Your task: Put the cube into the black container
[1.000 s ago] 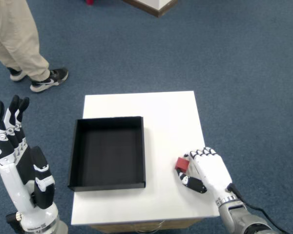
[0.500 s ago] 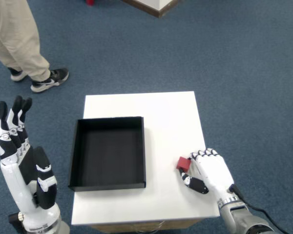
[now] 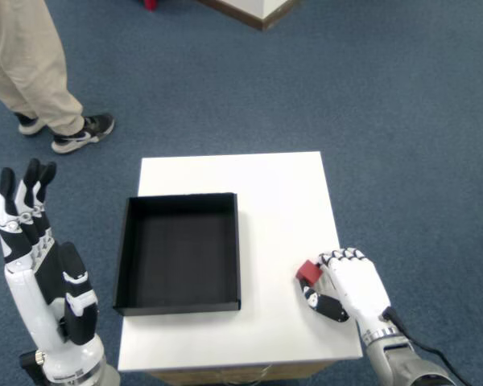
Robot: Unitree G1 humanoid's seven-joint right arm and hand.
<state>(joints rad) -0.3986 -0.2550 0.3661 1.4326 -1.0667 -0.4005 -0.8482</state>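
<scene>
Landmark: table (image 3: 266, 193), white, square top, on blue carpet (image 3: 386, 96).

Left of table, off its edge: left hand (image 3: 40, 281), raised, palm sideways, fingers straight, holding nothing. It hangs over carpet, beside the table's near-left corner.

Beyond the table's far-left corner, well apart: a person's legs (image 3: 28, 64) in beige trousers, dark shoes (image 3: 84, 133) on the carpet.

On the table's left half: container (image 3: 179, 251), black, open top, shallow walls, nothing visible inside. Its near wall sits well back from the table's near edge; its right wall runs about down the table's middle.

Table's right half, far part: bare.

Table's right half, about mid-depth: cube (image 3: 308, 272), red, small, well apart from the container. Right hand (image 3: 350, 285) is curled around it from the right: fingertips over the cube's right side, thumb below it. Most of the cube's left face is still visible. Looks like a grasp on the cube, hand low at the tabletop; cannot tell whether the cube is lifted or still resting on the surface.

Far beyond the table, top of view: corner of a wood-edged object (image 3: 253, 10), partly cut off.
</scene>
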